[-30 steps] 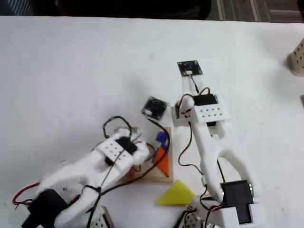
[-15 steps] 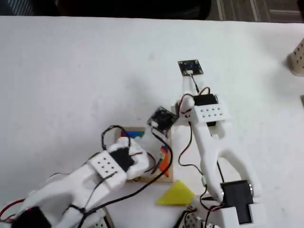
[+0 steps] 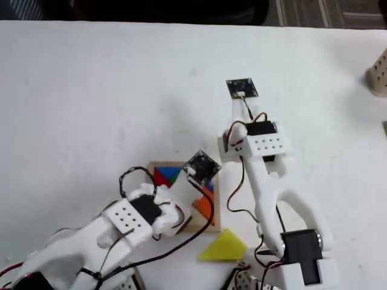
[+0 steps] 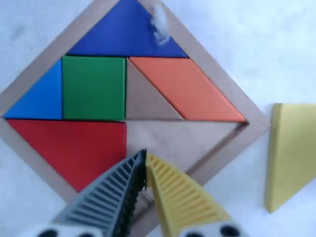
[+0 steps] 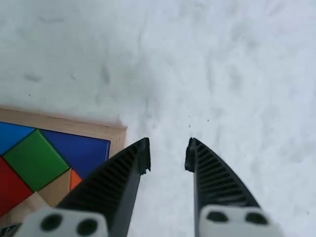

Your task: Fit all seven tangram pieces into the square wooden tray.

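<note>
A white, faintly mottled table (image 3: 91,90) takes up nearly the whole high view. Along the top edge runs a dark strip of room (image 3: 169,9), and a pale perforated object (image 3: 380,72) stands at the right edge.

The square wooden tray (image 3: 156,164) lies at lower centre, with the left arm (image 3: 130,220) reaching over much of it from the lower left. The yellow triangle (image 3: 225,246) lies on the table below the tray's lower right corner, beside the right arm (image 3: 266,145).

The left wrist view gives the tray's contents plainly. There is a dark blue triangle (image 4: 127,37), a green square (image 4: 94,88), a light blue triangle (image 4: 42,98), an orange parallelogram (image 4: 187,89) and a red triangle (image 4: 74,145). A tan triangle (image 4: 148,101) sits between the green square and the orange parallelogram; whether it is a piece or bare wood I cannot tell. A bare triangular gap (image 4: 182,140) adjoins the red triangle, and the yellow piece lies just outside the rim. The left gripper (image 4: 144,160) is above that gap's edge, jaws pressed together on nothing.

In the right wrist view the right gripper (image 5: 167,153) is over bare table just beside a tray corner, jaws apart and empty.
</note>
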Available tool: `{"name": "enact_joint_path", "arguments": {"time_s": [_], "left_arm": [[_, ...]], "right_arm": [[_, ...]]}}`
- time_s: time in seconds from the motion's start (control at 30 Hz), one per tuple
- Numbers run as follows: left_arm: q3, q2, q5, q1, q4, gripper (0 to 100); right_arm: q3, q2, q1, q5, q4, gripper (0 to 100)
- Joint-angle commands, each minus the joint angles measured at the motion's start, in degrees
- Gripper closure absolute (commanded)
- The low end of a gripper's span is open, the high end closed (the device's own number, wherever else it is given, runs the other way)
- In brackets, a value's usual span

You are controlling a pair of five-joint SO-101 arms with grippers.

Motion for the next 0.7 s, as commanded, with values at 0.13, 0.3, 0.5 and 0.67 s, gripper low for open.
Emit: {"name": "enact_joint_path", "arguments": {"time_s": [0.13,0.3,0.5,0.67], "left_arm": [[-2.0,3.0,-0.6,3.8,-0.4,98],[-7.9,12.6,-1.1,10.0,1.5,98],[-10.3,15.4,-12.7,10.9,3.8,98],[-9.8,8.9,-17.5,10.9,7.8,91]], "right_arm": [[-0.4,-2.5,0.3,0.3,-1.7,87.8],[-0.4,-2.6,0.5,0.3,-2.0,87.8],[-0.4,-2.6,0.4,0.3,-2.0,87.9],[-0.4,-2.6,0.4,0.3,-2.0,87.9]]}}
